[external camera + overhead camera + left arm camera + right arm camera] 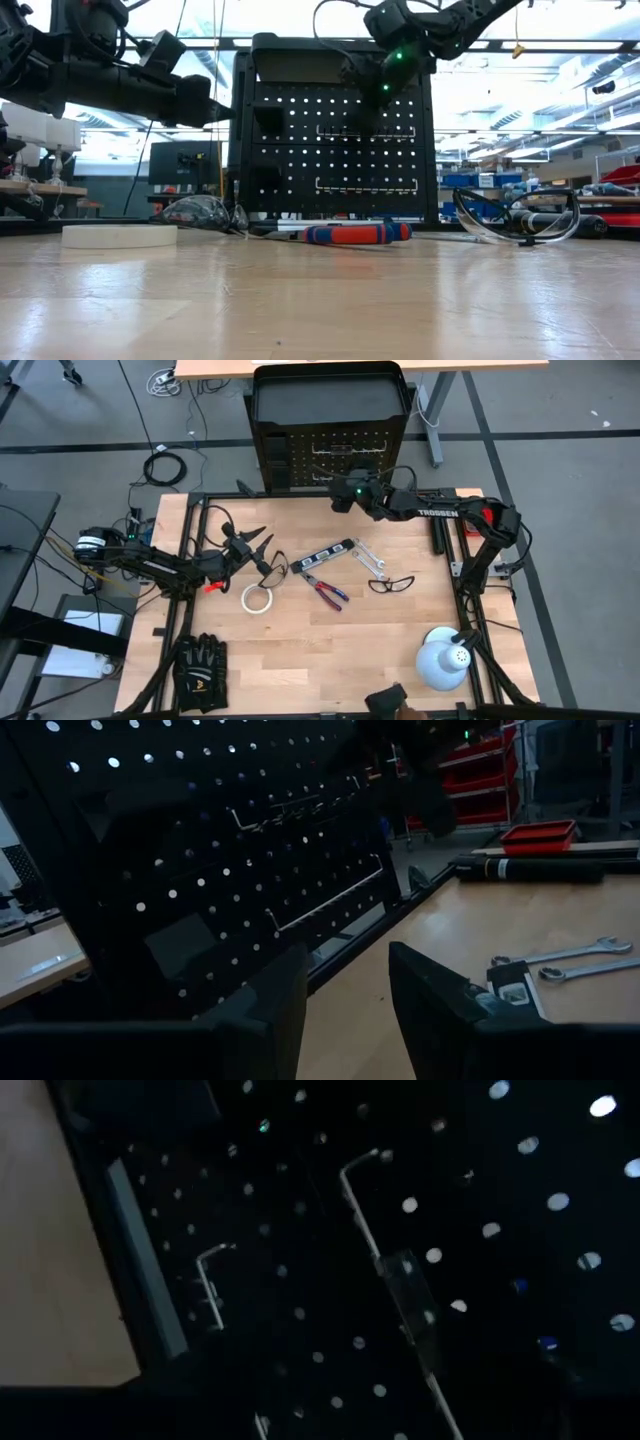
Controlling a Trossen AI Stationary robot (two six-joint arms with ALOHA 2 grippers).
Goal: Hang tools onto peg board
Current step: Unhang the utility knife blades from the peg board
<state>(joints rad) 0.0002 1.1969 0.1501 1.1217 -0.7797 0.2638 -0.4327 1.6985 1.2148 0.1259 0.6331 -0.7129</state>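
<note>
The peg board (330, 455) is standing upright at the table's far edge, and no hung tool is clearly visible on it. The right gripper (345, 495) is hovering close against its face near the upper hooks (365, 131); its fingers are opening, and nothing shows in them. The left gripper (255, 548) is waiting over the table's left side, fingers (270, 1010) parted a little, holding nothing. Level bar (322, 556), pliers (325, 590), two wrenches (370, 558), glasses (392, 583) and tape roll (258, 599) are all lying on the wood. Risk: with the gripper this close, pulling back crooked could snag a hook or nudge the board.
</note>
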